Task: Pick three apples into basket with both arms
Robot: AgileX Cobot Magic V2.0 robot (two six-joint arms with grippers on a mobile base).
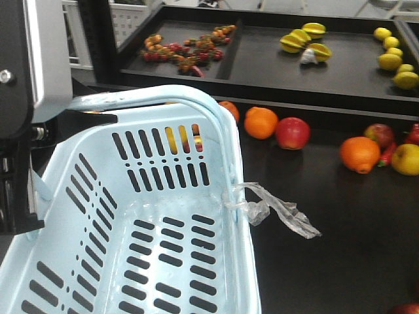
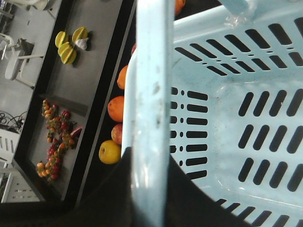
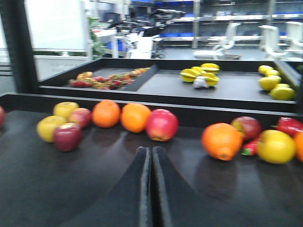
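Basket (image 1: pixel 72 163) pale blue, dark slot rows; apple (image 1: pixel 292 133) red; orange (image 1: pixel 260 122) bright orange; table (image 1: pixel 327 216) black.

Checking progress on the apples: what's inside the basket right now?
No fruit shows inside the basket; its slotted floor looks bare. The handle hides a strip of it, and the near corner is out of frame.

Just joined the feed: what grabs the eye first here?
The pale blue basket fills the front view's left, nothing visible inside. Beyond it, oranges and a red apple line the black table. The right gripper is shut and empty, aimed at them.
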